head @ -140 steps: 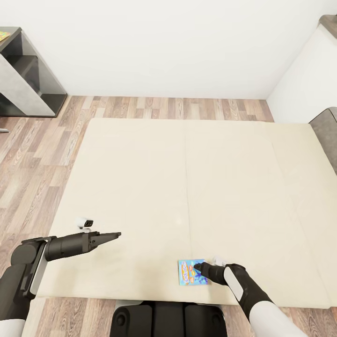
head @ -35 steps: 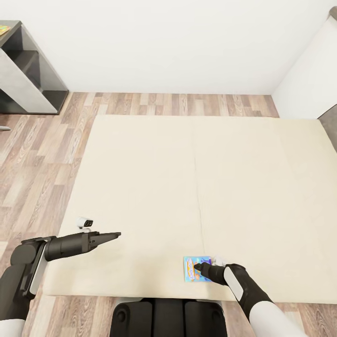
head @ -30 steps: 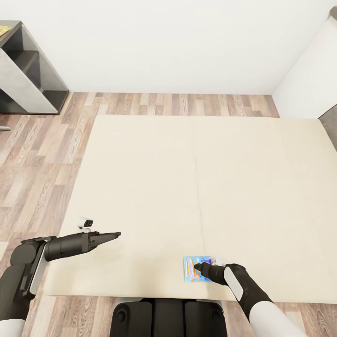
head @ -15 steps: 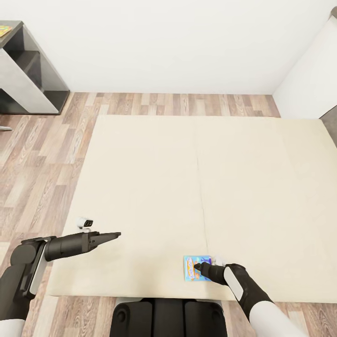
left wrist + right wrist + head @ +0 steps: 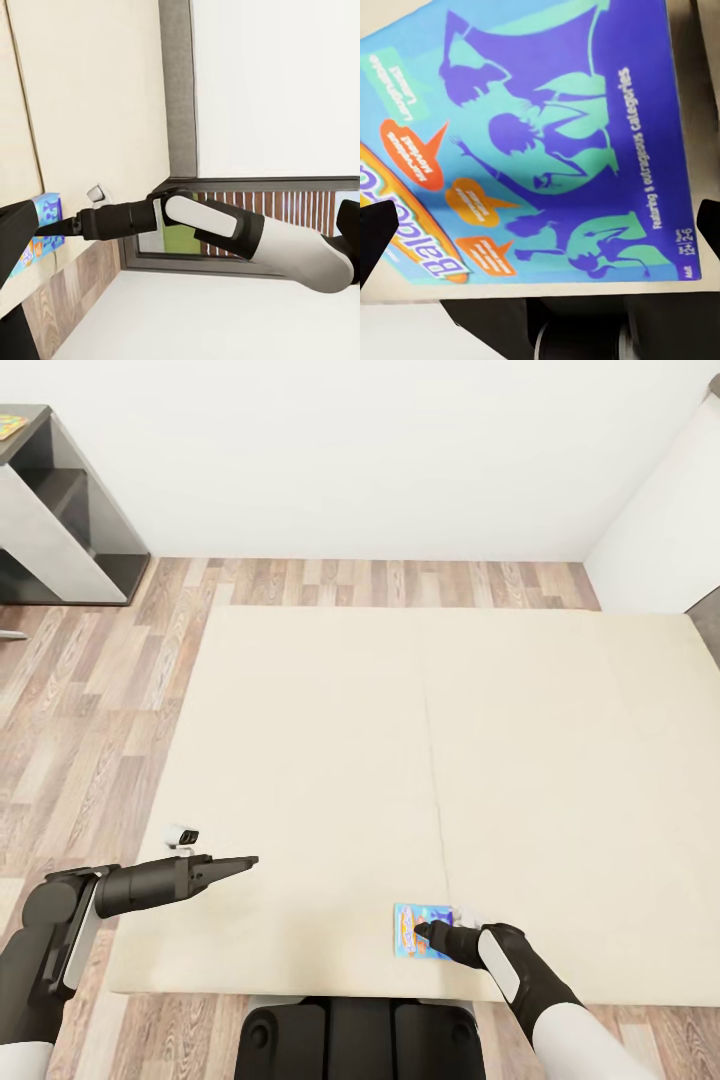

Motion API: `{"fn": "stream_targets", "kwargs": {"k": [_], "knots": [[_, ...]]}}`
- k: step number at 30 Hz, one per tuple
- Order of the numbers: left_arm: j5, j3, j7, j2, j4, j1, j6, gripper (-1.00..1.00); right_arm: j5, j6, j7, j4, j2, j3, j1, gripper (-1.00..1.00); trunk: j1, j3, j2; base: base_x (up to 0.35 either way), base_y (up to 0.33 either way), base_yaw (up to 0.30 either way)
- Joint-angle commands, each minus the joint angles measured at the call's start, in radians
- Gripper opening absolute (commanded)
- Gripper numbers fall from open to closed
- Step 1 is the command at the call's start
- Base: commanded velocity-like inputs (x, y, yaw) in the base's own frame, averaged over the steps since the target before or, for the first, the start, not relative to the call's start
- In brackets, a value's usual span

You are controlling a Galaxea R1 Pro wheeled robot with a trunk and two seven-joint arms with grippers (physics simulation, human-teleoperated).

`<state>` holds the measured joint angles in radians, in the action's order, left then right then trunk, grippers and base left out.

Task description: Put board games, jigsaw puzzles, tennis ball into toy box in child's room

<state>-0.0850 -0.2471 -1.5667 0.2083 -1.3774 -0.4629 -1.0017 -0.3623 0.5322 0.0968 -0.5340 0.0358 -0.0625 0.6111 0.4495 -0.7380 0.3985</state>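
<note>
A small blue board game (image 5: 408,932) with a purple and orange cover is near the front edge of the cream bed (image 5: 330,740). It sits just left of the mattress seam. My right gripper (image 5: 428,933) is on it, and the box stays with the gripper. Up close, the cover (image 5: 547,142) spans the space between two dark fingertips (image 5: 375,240) at its sides. The left wrist view shows the same box (image 5: 41,229) at the tip of my right arm. My left gripper (image 5: 248,862) hovers over the bed's front left part, holding nothing.
A grey desk with shelves (image 5: 60,520) stands at the far left, with a colourful item (image 5: 10,428) on top. Wood floor (image 5: 90,690) lies between desk and bed. A white wall (image 5: 660,520) stands at the far right. My base (image 5: 360,1040) touches the bed's front edge.
The whole view has drifted, so the bed sits further right in the picture. The board game stayed with my right gripper and shifted left of the seam. Both arms keep their pose.
</note>
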Motion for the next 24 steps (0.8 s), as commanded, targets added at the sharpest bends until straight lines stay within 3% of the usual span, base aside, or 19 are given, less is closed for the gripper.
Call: {"fn": "stream_targets", "kwargs": {"k": [1, 24], "knots": [[0.001, 0.0, -0.004, 0.0, 0.0, 0.0, -0.011, 1.0, 0.0, 0.006, 0.003, -0.001, 0.001, -0.007, 0.0, 1.0, 0.001, -0.001, 0.001, 0.0, 0.048, 0.0], [0.001, 0.0, -0.004, 0.0, 0.0, 0.0, -0.011, 1.0, 0.0, 0.006, 0.004, -0.001, 0.001, -0.007, 0.0, 1.0, 0.001, -0.001, 0.001, 0.0, 0.044, 0.0]]}}
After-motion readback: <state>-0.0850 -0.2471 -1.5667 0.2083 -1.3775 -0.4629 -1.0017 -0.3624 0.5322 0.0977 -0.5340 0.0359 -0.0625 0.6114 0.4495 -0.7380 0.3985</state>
